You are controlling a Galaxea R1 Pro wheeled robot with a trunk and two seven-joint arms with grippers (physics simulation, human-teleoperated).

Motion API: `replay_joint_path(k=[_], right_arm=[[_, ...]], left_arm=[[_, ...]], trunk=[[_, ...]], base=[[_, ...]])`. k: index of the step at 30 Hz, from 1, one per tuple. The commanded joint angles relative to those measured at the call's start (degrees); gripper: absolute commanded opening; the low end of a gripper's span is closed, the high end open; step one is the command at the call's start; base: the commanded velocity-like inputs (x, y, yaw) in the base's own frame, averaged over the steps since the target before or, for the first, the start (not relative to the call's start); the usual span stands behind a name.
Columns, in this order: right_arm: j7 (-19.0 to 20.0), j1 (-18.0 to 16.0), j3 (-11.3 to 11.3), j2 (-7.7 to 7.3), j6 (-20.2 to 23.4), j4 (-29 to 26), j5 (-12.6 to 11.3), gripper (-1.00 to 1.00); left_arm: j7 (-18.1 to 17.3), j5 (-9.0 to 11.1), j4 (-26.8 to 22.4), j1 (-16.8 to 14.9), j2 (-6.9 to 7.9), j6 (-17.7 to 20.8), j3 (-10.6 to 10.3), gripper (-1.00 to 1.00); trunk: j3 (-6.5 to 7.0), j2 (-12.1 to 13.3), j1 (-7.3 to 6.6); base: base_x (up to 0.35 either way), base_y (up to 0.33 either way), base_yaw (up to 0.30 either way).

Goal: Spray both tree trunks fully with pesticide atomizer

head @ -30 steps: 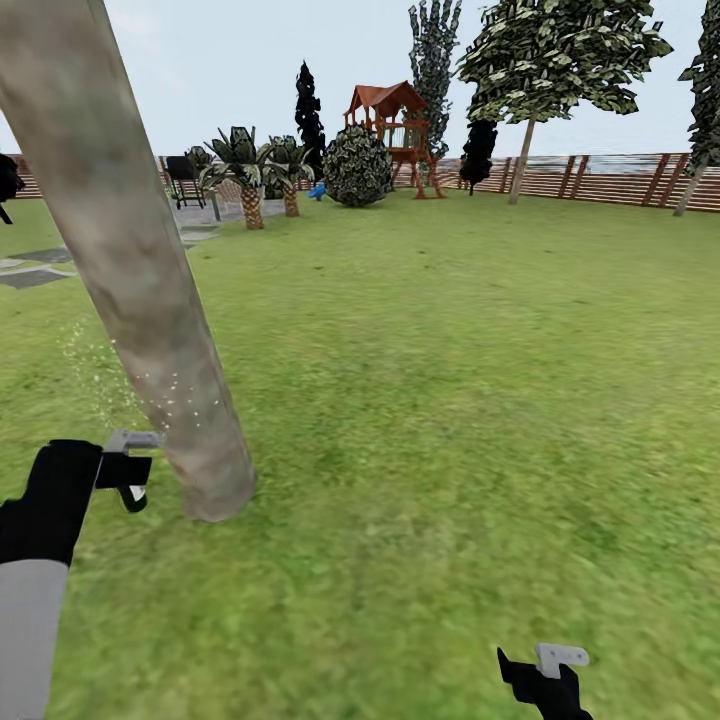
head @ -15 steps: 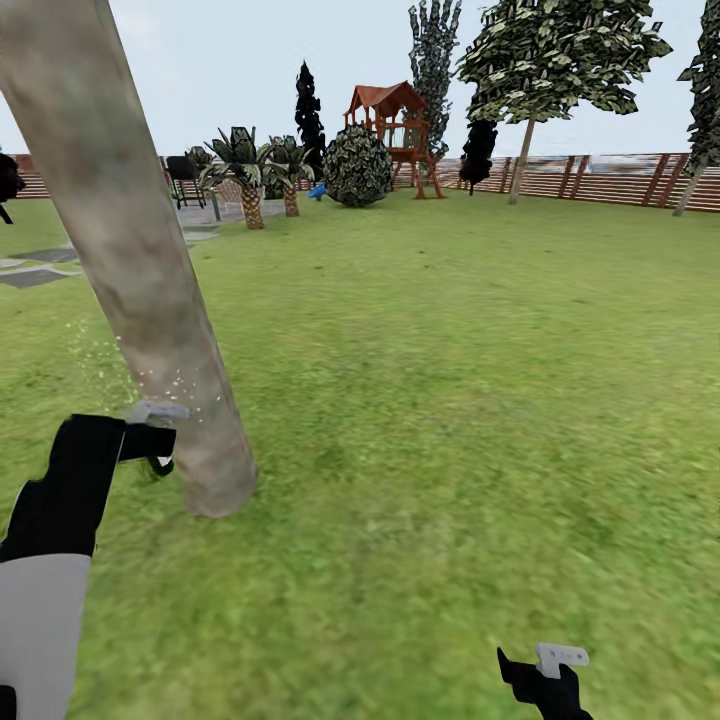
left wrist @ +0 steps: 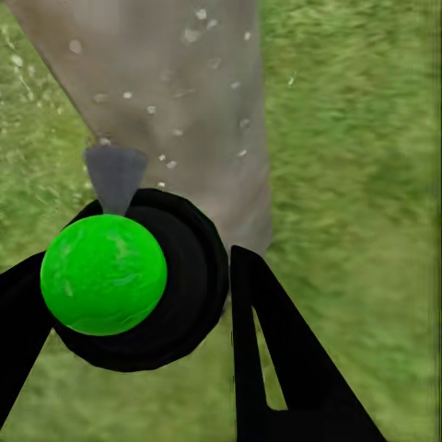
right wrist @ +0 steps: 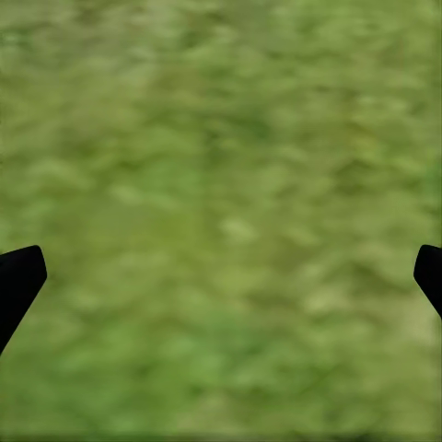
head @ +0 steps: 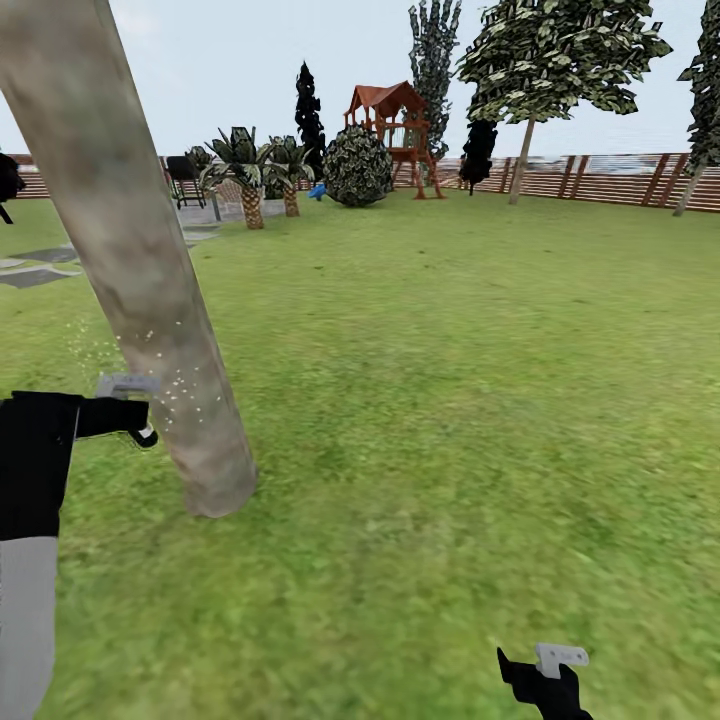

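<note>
the left gripper (left wrist: 138,304) is clenching the pesticide atomizer (left wrist: 115,276), its green ball sitting in a black collar between the fingers, its grey nozzle (left wrist: 114,175) pointing at the tree trunk (left wrist: 175,101). white droplets are speckling the trunk's bark just beside the nozzle. in the head view the leaning trunk (head: 140,270) is rising from the lawn (head: 450,400) beside the left gripper (head: 125,405). the right gripper (right wrist: 221,276) is hanging released, fingertips wide apart, over grass.
</note>
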Motion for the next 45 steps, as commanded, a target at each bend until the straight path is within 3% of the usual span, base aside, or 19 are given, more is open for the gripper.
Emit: replay_joint_path(k=[1, 5, 7, 10, 15, 16, 18, 25, 26, 31, 33, 35, 36, 37, 40, 41, 45], right_arm=[[0.0, 0.0, 0.0, 0.0, 0.0, 0.0, 0.0, 1.0], [0.0, 0.0, 0.0, 0.0, 0.0, 0.0, 0.0, 1.0], [0.0, 0.0, 0.0, 0.0, 0.0, 0.0, 0.0, 1.0], [0.0, 0.0, 0.0, 0.0, 0.0, 0.0, 0.0, 1.0], [0.0, 0.0, 0.0, 0.0, 0.0, 0.0, 0.0, 1.0], [0.0, 0.0, 0.0, 0.0, 0.0, 0.0, 0.0, 1.0], [0.0, 0.0, 0.0, 0.0, 0.0, 0.0, 0.0, 1.0], [0.0, 0.0, 0.0, 0.0, 0.0, 0.0, 0.0, 1.0], [0.0, 0.0, 0.0, 0.0, 0.0, 0.0, 0.0, 1.0], [0.0, 0.0, 0.0, 0.06, 0.0, 0.0, 0.08, 1.0], [0.0, 0.0, 0.0, 0.08, 0.0, 0.0, 0.09, 1.0], [0.0, 0.0, 0.0, 0.09, -0.05, 0.0, 0.12, 1.0], [0.0, 0.0, 0.0, 0.13, -0.02, 0.0, 0.24, 1.0], [0.0, 0.04, 0.0, 0.16, -0.01, 0.0, 0.25, 1.0], [0.0, 0.06, 0.0, 0.17, 0.0, 0.0, 0.26, 1.0], [0.0, 0.45, 0.07, 0.18, 0.0, 0.0, 0.26, 1.0], [0.24, 0.69, 0.09, 0.18, 0.08, 0.0, 0.88, 1.0]], left_arm=[[-0.07, -0.12, -0.11, -1.24, -0.11, 0.02, 0.02, -1.0], [-0.11, -0.12, 0.04, -2.72, 0.3, 0.05, 0.36, -1.0], [-0.11, -0.2, 0.48, -2.83, 2.88, 0.05, 0.57, -1.0], [-0.11, -0.21, 0.61, -2.83, 3.98, 0.05, 0.55, -1.0], [-0.21, -0.08, 0.49, -2.44, 3.07, 0.05, -1.65, -1.0], [-0.37, 0.07, 0.31, -2.42, 2.22, 0.05, -3.66, -1.0], [-0.44, 0.06, 0.22, -2.42, 0.99, 0.05, -4.71, -1.0], [-0.41, -0.18, 0.85, -1.6, 2.0, -0.11, -4.26, -1.0], [-0.31, -0.23, 2.56, 0.23, 2.12, -0.32, -3.87, -1.0], [0.12, -0.47, 5.3, 6.53, 1.97, -1.29, 2.04, -1.0], [0.19, -0.36, 5.36, 8.94, 1.43, -1.9, 2.79, -1.0], [0.36, -0.39, 5.42, 11.01, -0.48, -4.43, 3.23, -1.0], [3.25, -0.31, 9.34, 12.82, -4.31, -10.9, 7.78, -1.0], [4.32, -0.29, 11.92, 13.21, -5.44, -14.0, 9.66, -1.0], [5.82, 0.34, 16.48, 14.1, -6.39, -20.37, 15.86, -1.0], [6.79, 0.61, 23.14, 14.87, -7.0, -24.77, 20.26, -1.0], [17.19, 0.67, 25.58, 15.45, -8.58, -26.53, 20.38, -1.0]], trunk=[[0.0, 0.0, 0.0], [0.0, 0.0, 0.0], [0.0, 0.0, 0.0], [0.0, 0.0, 0.0], [0.0, 0.0, 0.0], [0.0, 0.0, 0.0], [0.0, 0.0, 0.0], [0.0, 0.0, 0.0], [0.0, 0.0, 0.0], [0.0, 0.0, 0.0], [0.0, 0.0, 0.0], [0.0, 0.0, 0.0], [0.0, 0.0, 0.0], [0.0, 0.0, 0.0], [0.0, 0.0, 0.0], [0.0, 0.0, 0.0], [0.0, 0.0, 0.0]], base=[[0.0, 0.0, 0.0], [0.0, 0.0, 0.0], [0.0, 0.0, 0.0], [0.0, 0.0, 0.0], [0.0, 0.0, 0.0], [0.0, 0.0, 0.0], [0.0, 0.0, 0.0], [0.0, 0.0, 0.0], [0.0, 0.0, 0.0], [0.0, 0.0, 0.0], [0.0, 0.0, 0.0], [0.0, 0.0, 0.0], [0.0, 0.0, 0.0], [0.0, 0.0, 0.0], [0.0, 0.0, 0.0], [0.0, 0.0, 0.0], [0.0, 0.0, 0.0]])
